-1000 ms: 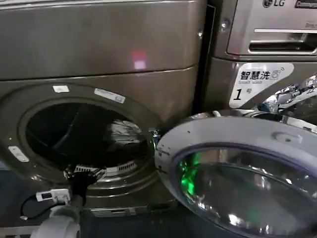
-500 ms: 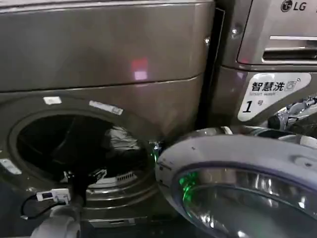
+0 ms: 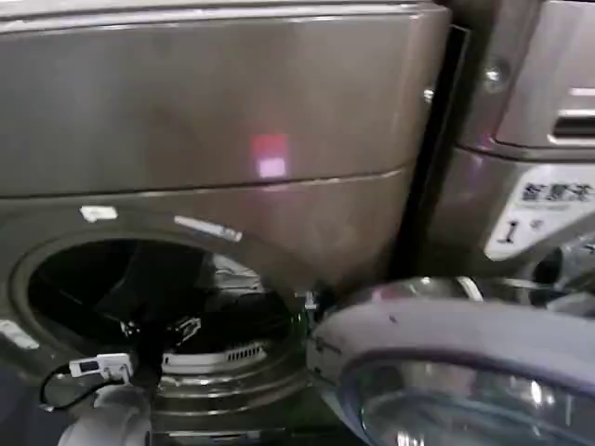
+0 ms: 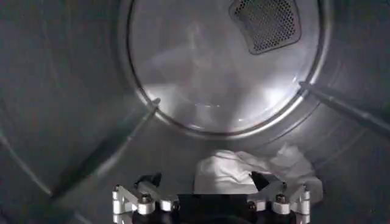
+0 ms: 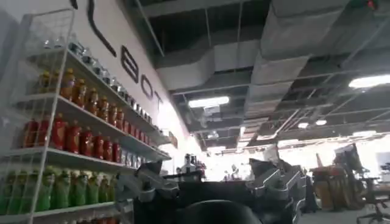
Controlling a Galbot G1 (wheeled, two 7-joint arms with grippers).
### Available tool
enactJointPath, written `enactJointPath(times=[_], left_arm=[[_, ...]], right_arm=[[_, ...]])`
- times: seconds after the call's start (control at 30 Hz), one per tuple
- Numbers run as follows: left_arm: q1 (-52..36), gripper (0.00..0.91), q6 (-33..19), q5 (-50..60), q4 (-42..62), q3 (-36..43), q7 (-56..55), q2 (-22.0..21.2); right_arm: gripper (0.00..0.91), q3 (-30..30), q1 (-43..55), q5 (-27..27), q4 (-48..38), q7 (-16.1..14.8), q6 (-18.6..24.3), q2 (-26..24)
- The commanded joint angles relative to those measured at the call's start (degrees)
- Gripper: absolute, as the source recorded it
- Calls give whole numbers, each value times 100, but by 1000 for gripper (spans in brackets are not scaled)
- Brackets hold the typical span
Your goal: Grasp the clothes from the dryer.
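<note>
Jaws apart above clothes [image 4: 244, 170]

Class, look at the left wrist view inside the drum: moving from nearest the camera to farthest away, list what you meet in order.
Black-and-silver left gripper, open → crumpled white bundle of clothes on the drum floor → round pale back wall of the dryer → dark perforated vent set in that wall.

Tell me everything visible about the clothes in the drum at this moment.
The clothes are a small, crumpled bundle of white to pale grey fabric, lying loose on the drum floor of the dryer, near the round back wall. In the left wrist view the left gripper is open just in front of the bundle, not touching it. From the head view a pale patch shows through the open porthole.
</note>
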Motion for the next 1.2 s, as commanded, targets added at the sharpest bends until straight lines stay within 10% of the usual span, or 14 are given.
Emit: enactJointPath(times=[0.03,0.87,1.2], left_arm=[[-1148,907,-176,368,1431,88,142,-7],[-3152,907,-412,1020,3928,87,948,-39],[-4098,907,-3410,6292,4628,216,4391,248]], right_arm=[[907,-22,12,0,5,0,-1,-9],[907,-64,27,-8,-28,-7,4,-30],[907,-158,75,-19,-81,-26,54,18]])
